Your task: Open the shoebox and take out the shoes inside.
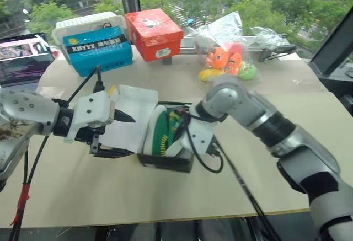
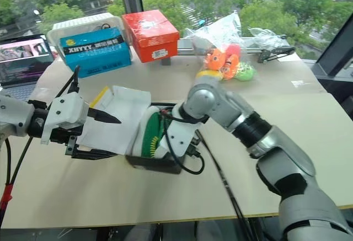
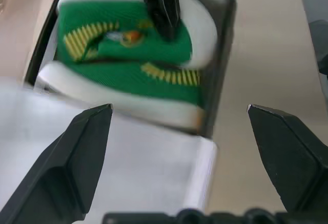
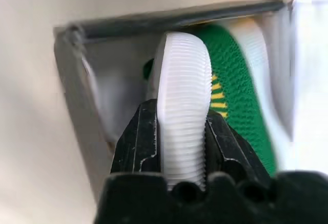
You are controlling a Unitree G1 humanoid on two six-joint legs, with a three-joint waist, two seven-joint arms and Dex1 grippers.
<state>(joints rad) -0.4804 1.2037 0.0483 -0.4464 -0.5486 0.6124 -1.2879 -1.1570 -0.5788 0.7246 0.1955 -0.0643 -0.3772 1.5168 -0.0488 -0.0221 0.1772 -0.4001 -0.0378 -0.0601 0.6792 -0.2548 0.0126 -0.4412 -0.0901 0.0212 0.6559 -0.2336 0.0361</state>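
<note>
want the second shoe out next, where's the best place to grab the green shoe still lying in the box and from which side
Probably across its white sole edge, coming from above through the open top of the shoebox. The remaining green shoe lies on its side, so the sole rim faces up as a narrow ridge, much as the right gripper pinches the sole of the first shoe.

Left arm reaches in from the robot's left, forearm roughly level, wrist bent so the left gripper (image 1: 113, 133) points to the right and somewhat downward. Its two black fingers (image 3: 72, 157) stand wide apart, nothing between them. Right arm extends from the right, elbow raised, forearm angled toward the centre, wrist turned steeply down. Right gripper (image 4: 182, 131) points downward, fingers (image 4: 136, 139) clamped on the white sole of one of the shoes (image 4: 182, 111).
</note>
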